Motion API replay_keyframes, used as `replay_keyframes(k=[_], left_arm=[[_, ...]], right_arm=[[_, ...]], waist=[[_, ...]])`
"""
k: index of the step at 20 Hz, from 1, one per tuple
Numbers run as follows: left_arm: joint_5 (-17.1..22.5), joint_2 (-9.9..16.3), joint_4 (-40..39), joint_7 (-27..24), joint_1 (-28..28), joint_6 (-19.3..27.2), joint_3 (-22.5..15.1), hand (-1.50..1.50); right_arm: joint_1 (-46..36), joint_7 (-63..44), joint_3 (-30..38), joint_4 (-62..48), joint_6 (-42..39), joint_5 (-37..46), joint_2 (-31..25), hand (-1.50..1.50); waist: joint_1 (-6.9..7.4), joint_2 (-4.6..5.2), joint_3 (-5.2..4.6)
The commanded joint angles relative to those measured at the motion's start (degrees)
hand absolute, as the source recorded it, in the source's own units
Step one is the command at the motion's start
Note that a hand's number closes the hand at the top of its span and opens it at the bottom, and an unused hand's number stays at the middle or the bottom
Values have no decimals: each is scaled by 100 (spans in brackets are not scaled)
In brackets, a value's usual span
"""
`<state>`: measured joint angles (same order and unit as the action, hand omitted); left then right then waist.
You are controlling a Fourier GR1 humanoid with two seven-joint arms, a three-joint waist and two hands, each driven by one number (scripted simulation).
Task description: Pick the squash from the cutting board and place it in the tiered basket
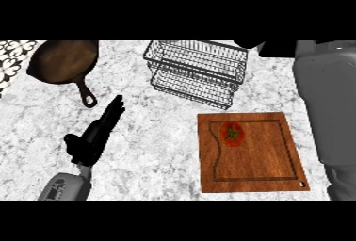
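A small red, round vegetable with a green stem (232, 133) lies on the upper left part of the wooden cutting board (264, 160) at the right of the counter. The black wire tiered basket (197, 71) stands behind the board, near the counter's back. My left hand (94, 136) is open at the left, its fingers straight and pointing up and right, well apart from the board and holding nothing. My right forearm (325, 103) rises along the right edge, and my right hand (278, 47) shows only as a dark shape beside the basket's right corner.
A dark cast-iron skillet (64, 60) sits at the back left, its handle pointing toward my left hand. Marble counter (160, 150) lies between my left hand and the board. A patterned tile strip (12, 61) runs along the left edge.
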<state>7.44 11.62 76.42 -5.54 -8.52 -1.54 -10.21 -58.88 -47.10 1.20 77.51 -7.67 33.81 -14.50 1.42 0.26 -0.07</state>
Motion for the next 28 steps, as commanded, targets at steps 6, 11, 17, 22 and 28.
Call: replay_keyframes(k=[6,11,17,22,28], left_arm=[[-384,-439,-44,-44,-21,334,-258,0],[-135,-112,7,10,-73,-74,43,0],[-198,-205,207,161,-40,-7,-3,0],[-221,-137,-141,-64,-75,-138,115,0],[-171,-172,-17,35,-105,-111,174,0]], right_arm=[[-1216,915,-43,-2739,931,396,750,150],[-1932,1446,328,-4022,1124,265,792,150],[-2036,1973,552,-4818,1857,171,1349,150],[-2298,2268,1131,-5262,1715,-324,1115,150],[-2432,1309,1766,-5574,1983,-1167,1445,-150]], waist=[[70,33,3],[98,48,2],[104,46,4],[84,59,3],[101,39,2]])
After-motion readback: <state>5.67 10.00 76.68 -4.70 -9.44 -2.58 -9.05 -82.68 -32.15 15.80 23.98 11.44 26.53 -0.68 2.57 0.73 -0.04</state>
